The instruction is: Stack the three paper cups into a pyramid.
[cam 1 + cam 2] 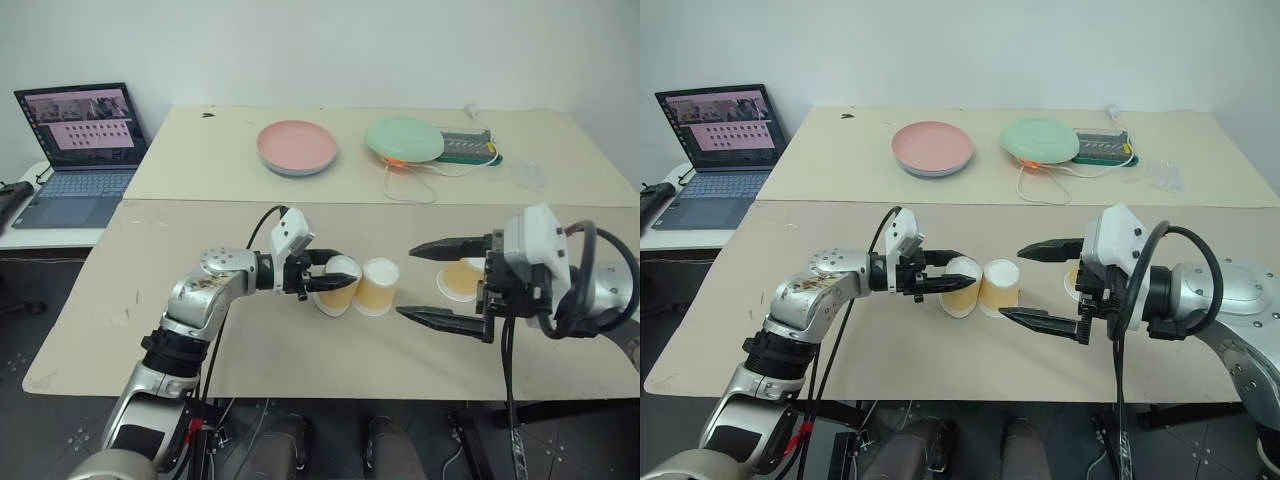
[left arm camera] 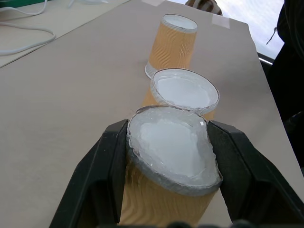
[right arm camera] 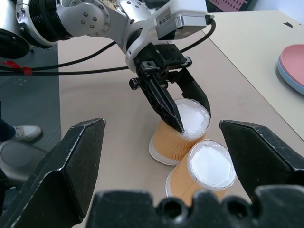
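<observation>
Tan, white, pink and green on beige

My left gripper, with its black fingers, pinches a small tan-orange ribbed paper cup with a white base; the second tan-orange paper cup and the third tan-orange paper cup match it. My right gripper is black-fingered under a white housing. The round pink plate and round pale green plate sit on the beige table.
</observation>
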`<state>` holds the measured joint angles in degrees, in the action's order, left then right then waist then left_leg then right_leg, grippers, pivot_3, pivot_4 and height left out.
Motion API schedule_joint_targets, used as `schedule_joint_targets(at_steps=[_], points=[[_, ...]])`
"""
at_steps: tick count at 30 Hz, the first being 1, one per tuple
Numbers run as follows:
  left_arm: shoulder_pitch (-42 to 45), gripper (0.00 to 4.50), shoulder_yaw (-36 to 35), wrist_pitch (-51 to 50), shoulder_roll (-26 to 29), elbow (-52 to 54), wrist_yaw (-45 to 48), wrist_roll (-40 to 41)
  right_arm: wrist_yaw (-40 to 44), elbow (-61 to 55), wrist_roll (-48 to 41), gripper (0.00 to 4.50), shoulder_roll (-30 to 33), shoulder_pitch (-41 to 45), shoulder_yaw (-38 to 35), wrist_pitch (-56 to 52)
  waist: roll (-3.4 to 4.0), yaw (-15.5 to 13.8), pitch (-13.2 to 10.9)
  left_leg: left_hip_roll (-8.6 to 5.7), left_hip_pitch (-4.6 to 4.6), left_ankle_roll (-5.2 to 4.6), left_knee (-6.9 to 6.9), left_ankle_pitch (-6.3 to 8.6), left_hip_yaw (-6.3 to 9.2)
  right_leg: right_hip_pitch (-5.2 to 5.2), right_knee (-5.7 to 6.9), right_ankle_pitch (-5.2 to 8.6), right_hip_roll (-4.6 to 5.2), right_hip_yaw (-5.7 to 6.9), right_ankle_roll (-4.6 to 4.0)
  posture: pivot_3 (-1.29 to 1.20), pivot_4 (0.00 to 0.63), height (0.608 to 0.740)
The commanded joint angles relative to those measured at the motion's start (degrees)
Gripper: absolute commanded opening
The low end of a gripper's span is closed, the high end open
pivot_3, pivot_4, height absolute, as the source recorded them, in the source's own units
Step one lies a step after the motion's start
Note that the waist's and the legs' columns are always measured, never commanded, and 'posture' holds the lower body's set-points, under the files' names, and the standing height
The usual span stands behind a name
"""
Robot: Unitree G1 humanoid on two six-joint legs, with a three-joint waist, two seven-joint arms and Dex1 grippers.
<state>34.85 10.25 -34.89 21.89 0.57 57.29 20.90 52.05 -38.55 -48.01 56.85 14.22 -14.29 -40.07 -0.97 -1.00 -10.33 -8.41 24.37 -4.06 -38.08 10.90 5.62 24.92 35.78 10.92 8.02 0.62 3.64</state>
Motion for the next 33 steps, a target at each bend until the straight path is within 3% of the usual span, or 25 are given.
schedule_joint_targets(at_steps=[1,5,12,23,28,33], points=[[0.64,3.40,0.12,1.90,-0.40,0.51,-0.28,-0.05,0.00,-0.85,-0.52,4.50,0.98,-0.08,-2.07,0.18,0.00,0.01,0.00,0.00,0.00,0.00,0.00,0.00,0.00,0.00,0.00,0.00,0.00,0.00,0.00,0.00,0.150,0.715],[0.81,4.48,-0.11,1.85,-0.35,1.14,-0.39,-0.03,0.24,-0.55,-0.29,4.50,1.11,-0.09,-1.98,0.27,0.00,0.01,0.00,0.00,0.00,0.00,0.00,0.00,0.00,0.00,0.00,0.00,0.00,0.00,-0.01,0.00,0.150,0.715],[2.25,4.48,-2.78,-0.45,1.62,4.52,0.27,2.72,0.43,-0.20,-0.23,4.50,1.08,0.12,-1.77,0.34,0.00,0.15,0.00,0.00,0.01,0.00,0.00,0.00,0.00,0.01,0.00,0.01,0.00,0.00,0.02,0.00,0.150,0.715],[6.87,4.48,-9.69,-10.03,13.35,12.98,5.12,13.47,0.03,1.16,1.21,4.50,1.32,-3.67,-4.49,0.34,0.00,0.15,0.00,0.01,0.03,0.00,0.00,0.00,0.01,0.08,0.02,0.10,-0.05,-0.01,0.15,0.00,0.150,0.715],[8.34,4.48,-11.00,-11.60,16.37,13.08,5.48,15.34,-3.09,3.04,4.51,4.50,0.17,-12.62,-13.70,-0.52,0.00,-0.27,0.00,-0.01,0.03,0.00,0.00,0.00,0.01,0.06,0.02,0.11,-0.05,-0.02,0.17,0.00,0.150,0.715],[7.75,4.48,-10.74,-11.87,17.21,13.70,4.88,16.15,-6.07,0.60,4.17,4.50,-2.14,-21.61,-28.20,-3.80,0.00,-0.57,0.00,0.01,0.02,0.01,0.00,0.00,0.00,0.06,0.06,0.07,-0.07,-0.06,0.09,0.00,0.150,0.715]])
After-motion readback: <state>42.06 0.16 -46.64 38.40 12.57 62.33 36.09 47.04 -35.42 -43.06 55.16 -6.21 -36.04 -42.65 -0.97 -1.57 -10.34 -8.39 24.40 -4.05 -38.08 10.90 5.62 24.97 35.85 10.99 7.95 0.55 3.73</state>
